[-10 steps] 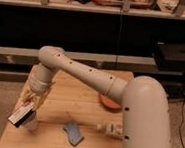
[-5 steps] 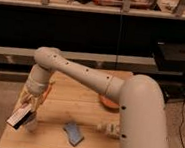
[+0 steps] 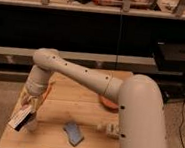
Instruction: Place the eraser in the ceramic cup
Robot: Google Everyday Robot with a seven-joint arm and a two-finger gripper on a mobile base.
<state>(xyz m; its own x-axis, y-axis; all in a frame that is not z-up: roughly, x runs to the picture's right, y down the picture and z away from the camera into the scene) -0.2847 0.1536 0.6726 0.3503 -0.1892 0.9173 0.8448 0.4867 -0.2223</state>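
Observation:
My gripper (image 3: 28,110) hangs over the front left part of the wooden table (image 3: 82,107) and is shut on the eraser (image 3: 20,117). The eraser is tilted, its white broad face turned toward the camera and its dark edge to the right. Its lower end is close to the table's left edge. The ceramic cup is mostly hidden behind the eraser and the fingers; only a small dim part of it (image 3: 32,126) shows just right of the eraser's lower end. I cannot tell whether the eraser touches the cup.
A blue-grey flat slab (image 3: 74,133) lies at the front middle of the table. An orange-red shallow dish (image 3: 107,102) sits at the right, partly behind my arm. A small white-and-tan object (image 3: 108,129) lies near the front right. Dark shelving stands behind the table.
The arm's upper joint has swung a little to the left, and the gripper with the eraser has sunk slightly toward the table. The other objects have not moved.

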